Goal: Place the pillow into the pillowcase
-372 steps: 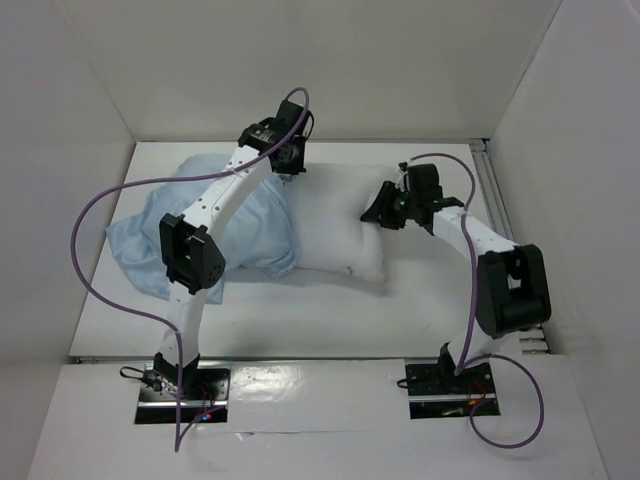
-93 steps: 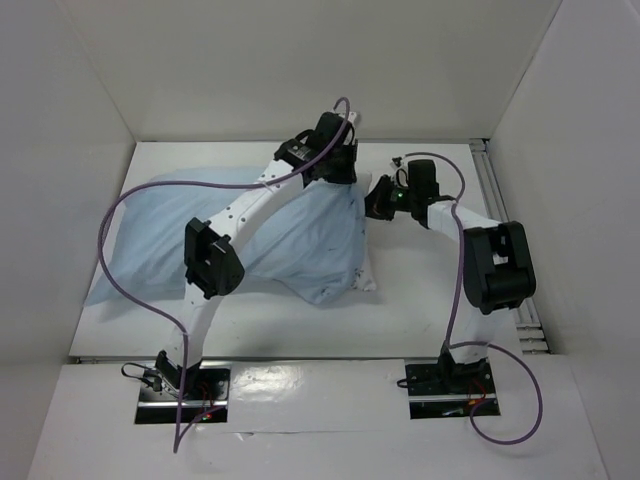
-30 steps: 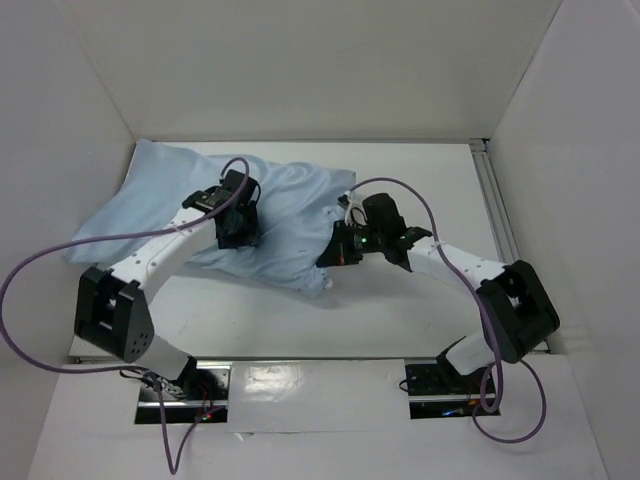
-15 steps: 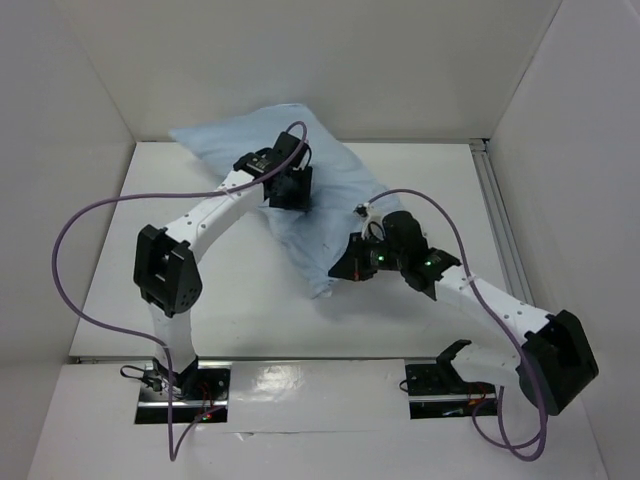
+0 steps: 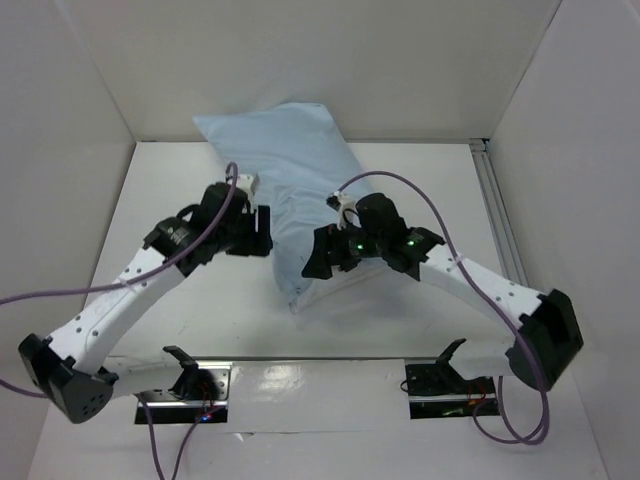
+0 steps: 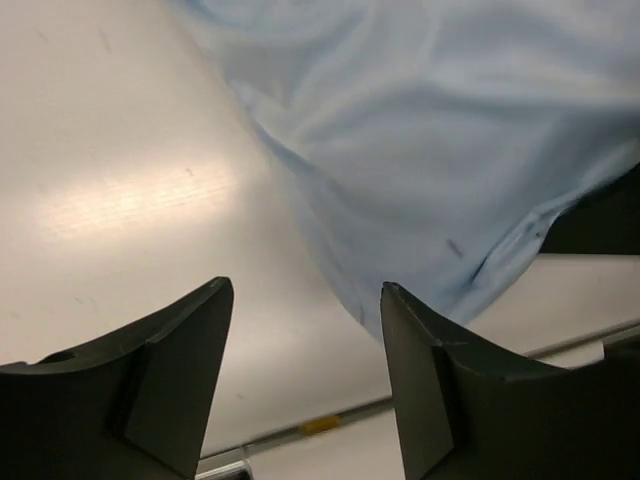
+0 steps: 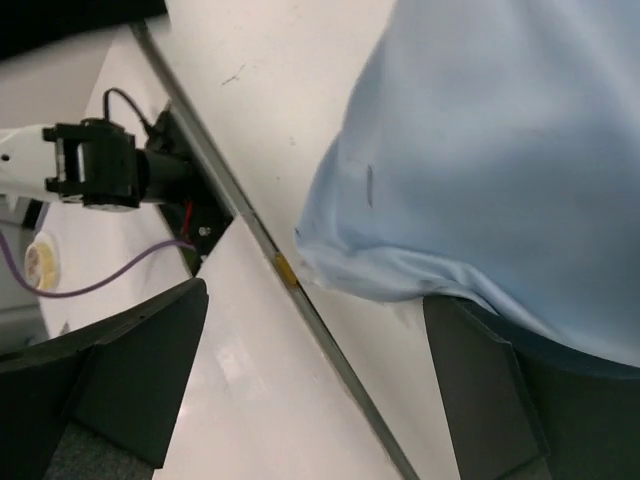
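Observation:
The light blue pillowcase (image 5: 300, 190) looks plump and runs from the back wall down to the table's near middle. The pillow is hidden, with no white fabric showing. My left gripper (image 5: 262, 232) sits just left of the pillowcase. In the left wrist view my left gripper (image 6: 305, 288) is open with only bare table between its fingers, and the pillowcase (image 6: 440, 150) lies beyond them. My right gripper (image 5: 312, 262) is at the pillowcase's near right side. In the right wrist view my right gripper (image 7: 315, 295) is wide open and holds nothing. The pillowcase (image 7: 500, 150) hangs over its right finger (image 7: 500, 390).
White walls close in the table (image 5: 400, 320) at the back and both sides. A metal strip (image 7: 260, 240) runs along the table's near edge, with the arm bases (image 5: 445, 385) and purple cables (image 5: 90, 290) in front of it. The left arm's elbow (image 5: 60, 370) lies low at the near left corner.
The right gripper has opened and let go of the pillowcase. The left arm has drawn back toward the near left, its jaws wider. The pillowcase now rests with its far end against the back wall.

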Controlling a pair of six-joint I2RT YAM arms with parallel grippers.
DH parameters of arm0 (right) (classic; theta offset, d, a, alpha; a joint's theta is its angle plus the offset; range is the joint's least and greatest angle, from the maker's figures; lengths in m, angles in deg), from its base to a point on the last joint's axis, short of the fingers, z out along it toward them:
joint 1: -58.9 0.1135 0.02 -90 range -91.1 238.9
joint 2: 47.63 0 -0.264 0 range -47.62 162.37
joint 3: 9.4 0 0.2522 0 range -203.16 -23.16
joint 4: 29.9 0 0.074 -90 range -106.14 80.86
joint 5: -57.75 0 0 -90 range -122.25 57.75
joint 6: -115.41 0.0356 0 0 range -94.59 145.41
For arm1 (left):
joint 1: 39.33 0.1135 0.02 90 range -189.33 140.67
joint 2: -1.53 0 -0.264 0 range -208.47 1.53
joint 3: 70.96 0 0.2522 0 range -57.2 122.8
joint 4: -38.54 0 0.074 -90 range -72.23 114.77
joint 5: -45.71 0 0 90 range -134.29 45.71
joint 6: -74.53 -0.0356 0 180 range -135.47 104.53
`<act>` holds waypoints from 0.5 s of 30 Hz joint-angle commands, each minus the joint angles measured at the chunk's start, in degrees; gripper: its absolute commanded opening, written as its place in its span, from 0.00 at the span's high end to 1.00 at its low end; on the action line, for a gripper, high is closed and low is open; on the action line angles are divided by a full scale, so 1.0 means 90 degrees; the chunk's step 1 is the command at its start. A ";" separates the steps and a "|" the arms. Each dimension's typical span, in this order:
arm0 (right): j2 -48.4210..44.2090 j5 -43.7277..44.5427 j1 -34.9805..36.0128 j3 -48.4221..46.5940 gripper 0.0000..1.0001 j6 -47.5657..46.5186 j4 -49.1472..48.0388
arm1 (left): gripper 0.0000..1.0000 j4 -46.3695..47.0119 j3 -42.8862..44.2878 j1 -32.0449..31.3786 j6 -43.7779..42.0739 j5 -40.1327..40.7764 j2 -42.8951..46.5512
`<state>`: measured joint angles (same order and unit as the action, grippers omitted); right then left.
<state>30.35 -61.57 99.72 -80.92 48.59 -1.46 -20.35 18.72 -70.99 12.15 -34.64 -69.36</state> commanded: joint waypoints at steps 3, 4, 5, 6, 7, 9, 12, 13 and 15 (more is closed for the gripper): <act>-0.1718 0.1362 -0.0375 0.0586 0.05 -0.0204 0.1804 | 0.24 0.0150 -0.1744 -0.0924 0.0865 -0.0136 0.0795; -0.1962 0.1586 -0.0462 0.0703 0.05 -0.0067 0.1894 | 0.24 0.0286 -0.1910 -0.1080 0.0973 -0.0077 0.0884; -0.2467 0.2129 -0.0521 0.0966 0.05 0.0089 0.1895 | 0.22 0.0394 -0.2202 -0.1391 0.1052 -0.0076 0.0981; -0.2733 0.2425 -0.0522 0.1094 0.05 0.0255 0.1895 | 0.21 0.0530 -0.2340 -0.1549 0.1111 -0.0076 0.1069; -0.2987 0.2727 -0.0522 0.1211 0.06 0.0663 0.1895 | 0.19 0.0686 -0.2477 -0.1705 0.1208 -0.0008 0.1215; -0.3669 0.3439 -0.0522 0.1610 0.06 0.1016 0.1710 | 0.14 0.1087 -0.2839 -0.2124 0.1277 0.0109 0.1275; -0.4111 0.3959 -0.0580 0.1963 0.07 0.1545 0.1466 | 0.14 0.1313 -0.3064 -0.2496 0.1433 0.0615 0.1275; -0.4113 0.4019 -0.0580 0.1964 0.07 0.1681 0.1397 | 0.14 0.1371 -0.3161 -0.2585 0.1433 0.0733 0.1275; -0.4113 0.4097 -0.0580 0.2042 0.07 0.1760 0.1397 | 0.14 0.1371 -0.3239 -0.2741 0.1433 0.0880 0.1198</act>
<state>-6.81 -31.43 94.85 -63.50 59.76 12.66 -12.37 -9.69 -94.07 23.05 -31.32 -59.24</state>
